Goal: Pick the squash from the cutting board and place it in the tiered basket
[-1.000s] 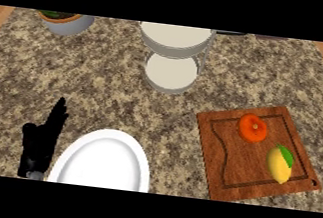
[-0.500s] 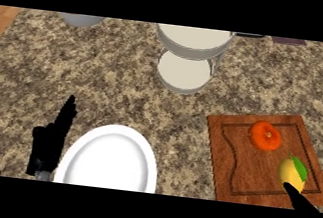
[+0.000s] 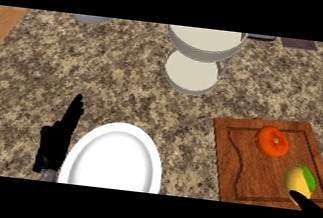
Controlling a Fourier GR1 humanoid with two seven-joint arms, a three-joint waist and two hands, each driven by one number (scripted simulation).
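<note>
The squash [image 3: 300, 180] lies on the cutting board [image 3: 242, 158]; the right hand [image 3: 308, 203] shows just beside it — its state cannot be told. The left hand [image 3: 54, 141] rests released beside the plate [image 3: 110, 161].

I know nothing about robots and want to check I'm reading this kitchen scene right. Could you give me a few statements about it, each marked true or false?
1. The yellow-green squash lies on the brown wooden cutting board. True.
2. The round orange item sits on the white oval plate. False: it lies on the cutting board, next to the squash.
3. The squash is already in the cream tiered basket. False: it is on the board, and the basket stands at the far side of the counter.
4. The black left hand is beside the plate's left edge, fingers straight. True.
</note>
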